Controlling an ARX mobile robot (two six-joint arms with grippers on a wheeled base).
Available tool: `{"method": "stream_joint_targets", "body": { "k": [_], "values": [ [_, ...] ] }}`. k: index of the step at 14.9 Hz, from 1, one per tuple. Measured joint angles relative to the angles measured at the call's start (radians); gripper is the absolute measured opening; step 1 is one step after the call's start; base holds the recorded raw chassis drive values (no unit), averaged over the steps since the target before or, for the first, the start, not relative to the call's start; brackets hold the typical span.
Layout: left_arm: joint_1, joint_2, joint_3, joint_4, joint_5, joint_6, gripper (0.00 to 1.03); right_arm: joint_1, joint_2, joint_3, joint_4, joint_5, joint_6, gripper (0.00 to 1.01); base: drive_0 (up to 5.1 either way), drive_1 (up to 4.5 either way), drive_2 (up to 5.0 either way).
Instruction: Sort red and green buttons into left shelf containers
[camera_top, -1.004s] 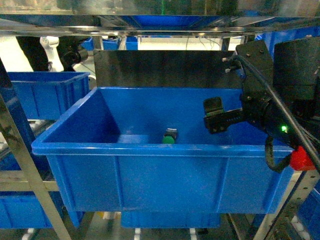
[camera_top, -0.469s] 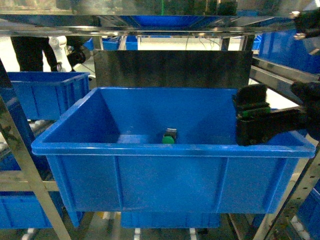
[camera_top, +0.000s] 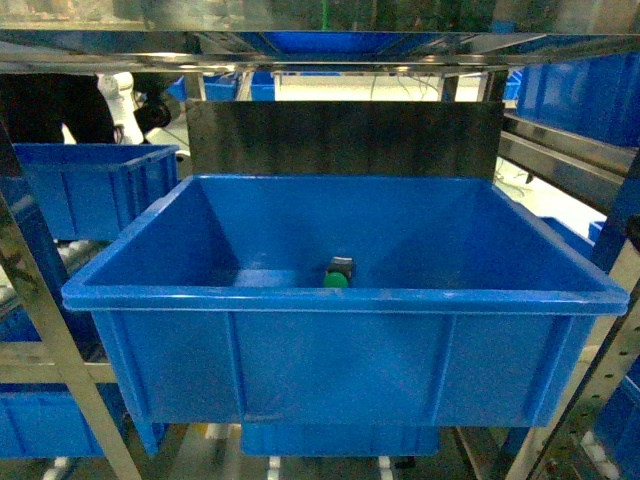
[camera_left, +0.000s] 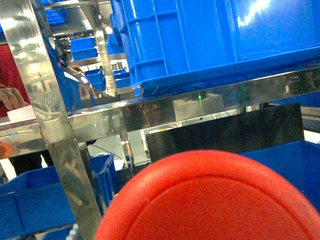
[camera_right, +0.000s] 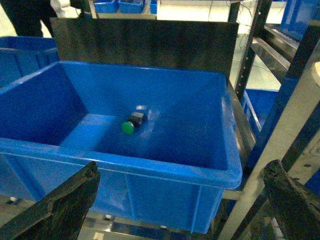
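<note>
Black right gripper (camera_right: 180, 210) spread wide before the blue bin (camera_right: 150, 172); left gripper's state hidden behind red button (camera_left: 210, 200)

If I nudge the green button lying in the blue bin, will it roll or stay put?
The green button lies on its side on the bin floor, so its round cap would probably let it roll in a short arc. Its blocky dark body should stop it quickly. The floor looks smooth and glossy, so it may slide as much as roll. It looks rigid, unlikely to deform.

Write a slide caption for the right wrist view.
Open right gripper hangs before the blue bin, where the green button lies on the floor.
</note>
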Motion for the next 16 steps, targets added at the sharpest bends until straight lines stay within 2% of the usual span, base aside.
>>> {"method": "stream_joint_targets", "body": {
  "k": [3, 6, 7, 8, 10, 13, 16],
  "values": [
    [0.000, 0.001, 0.000, 0.001, 0.000, 0.000, 0.25, -0.001, -0.019, 0.000, -0.007, -0.013, 0.000, 0.98, 0.0, 0.00, 0.0],
    [-0.046, 0.209, 0.094, 0.035, 0.037, 0.011, 0.25, -0.001, -0.016, 0.000, -0.005, -0.014, 0.000, 0.98, 0.0, 0.00, 0.0],
    [-0.070, 0.288, 0.128, 0.010, 0.033, 0.035, 0.25, -0.001, -0.015, 0.000, -0.006, -0.014, 0.000, 0.98, 0.0, 0.00, 0.0],
    [-0.104, 0.372, 0.161, 0.031, 0.028, 0.097, 0.25, -0.001, -0.016, 0.000, -0.005, -0.014, 0.000, 0.98, 0.0, 0.00, 0.0],
    [-0.143, 0.491, 0.264, 0.000, 0.036, 0.191, 0.25, -0.001, -0.016, 0.000, -0.005, -0.014, 0.000, 0.98, 0.0, 0.00, 0.0],
    [-0.137, 0.624, 0.375, -0.134, 0.040, 0.250, 0.25, -0.001, -0.016, 0.000, -0.005, -0.014, 0.000, 0.98, 0.0, 0.00, 0.0],
    [-0.124, 0.648, 0.462, -0.279, -0.004, 0.287, 0.25, -0.001, -0.016, 0.000, -0.005, -0.014, 0.000, 0.98, 0.0, 0.00, 0.0]
  ]
}}
